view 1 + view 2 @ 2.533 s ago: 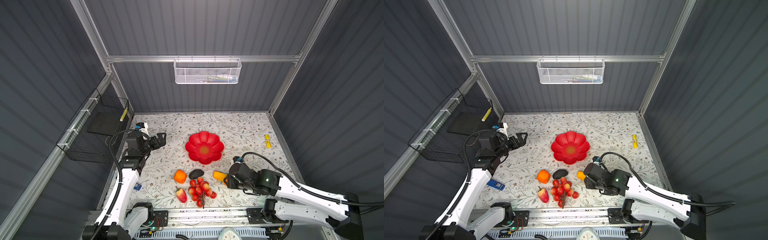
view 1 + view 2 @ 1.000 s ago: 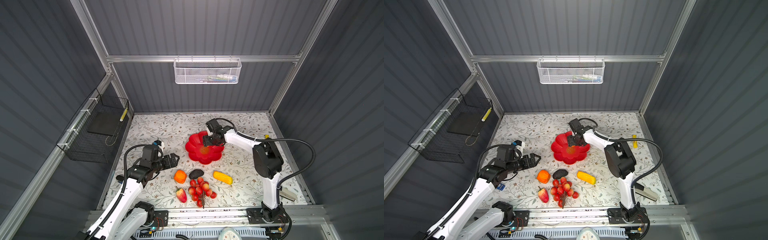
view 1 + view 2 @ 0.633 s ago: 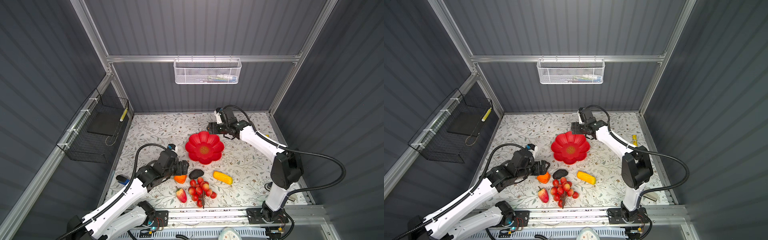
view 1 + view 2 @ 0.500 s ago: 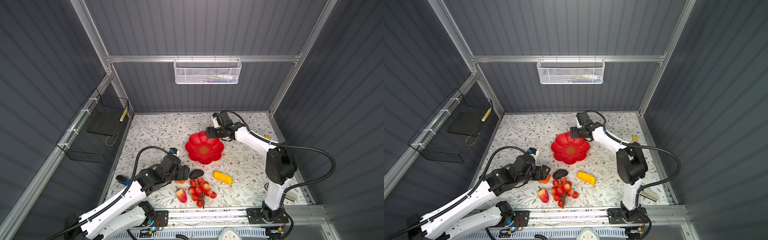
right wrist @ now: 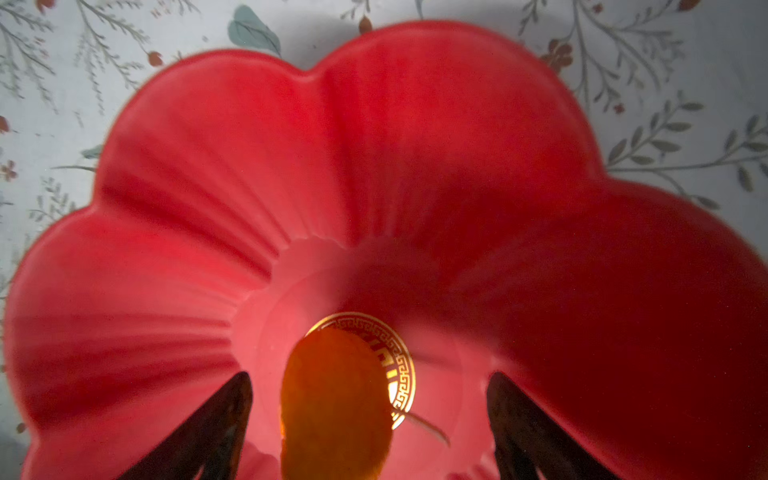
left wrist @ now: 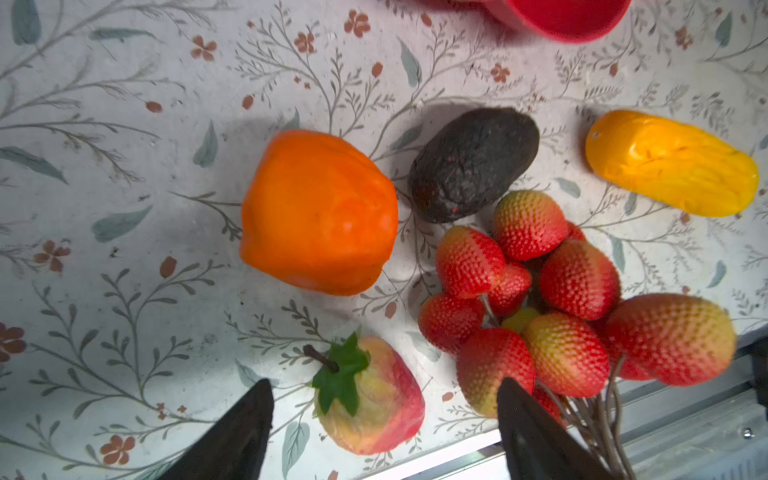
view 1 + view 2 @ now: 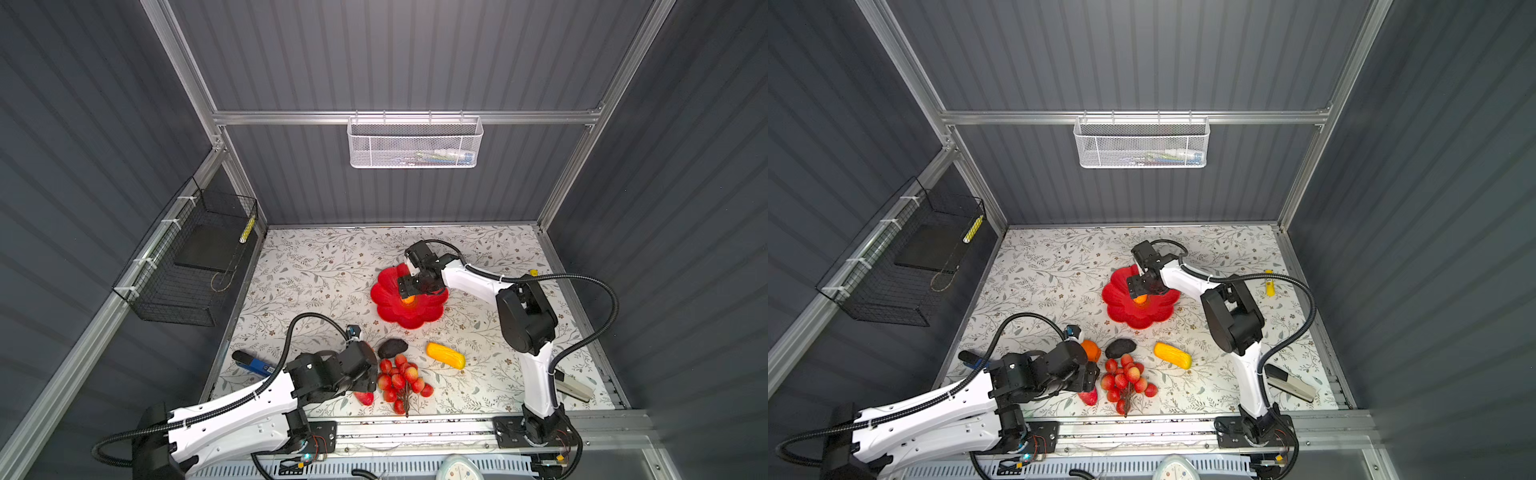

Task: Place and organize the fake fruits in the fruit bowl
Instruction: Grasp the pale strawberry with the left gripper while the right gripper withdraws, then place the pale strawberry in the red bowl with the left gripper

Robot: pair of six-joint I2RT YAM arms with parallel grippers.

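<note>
The small orange fruit (image 5: 332, 411) is seen at the centre of the fruit bowl (image 5: 208, 187), between the fingers of the released right claw (image 5: 370, 382), which is best lifted straight up. At the bowl's 7 o'clock in both top views, the left claw (image 6: 384, 399), also released, is held astride the red strawberry (image 6: 374, 411) on the worktop (image 6: 124, 124); it should be closed squarely, clear of the berry bunch (image 6: 561, 299) at 2 o'clock.

No text, label or number can be read.
</note>
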